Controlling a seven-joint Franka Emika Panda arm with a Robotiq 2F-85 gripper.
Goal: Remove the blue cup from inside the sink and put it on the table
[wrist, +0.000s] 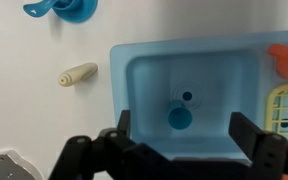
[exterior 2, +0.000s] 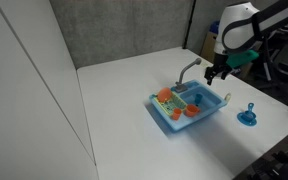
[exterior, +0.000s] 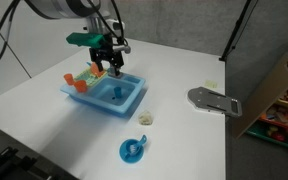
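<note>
The light-blue toy sink [exterior: 134, 103] [exterior 2: 206, 116] [wrist: 144, 62] stands on the white table [exterior: 184, 60] [exterior 2: 114, 110] [wrist: 34, 110]. The tiny blue cup [wrist: 180, 118] [exterior: 117, 92] stands upright on the basin floor beside the drain hole. My gripper [exterior: 109, 62] [exterior 2: 220, 72] [wrist: 184, 128] hangs open and empty above the basin. In the wrist view its two fingers sit to either side of the cup and well above it. The cup is small but visible in the exterior view that shows the faucet.
A flat round blue plate-like item with a knob [exterior: 133, 150] [exterior 2: 249, 117] [wrist: 64, 8] lies on the table near the sink. A small beige piece [exterior: 146, 118] [wrist: 77, 74] lies beside it. Yellow rack parts [exterior: 84, 82] [wrist: 287, 62] fill one end of the sink. A grey flat object [exterior: 214, 100] lies farther off.
</note>
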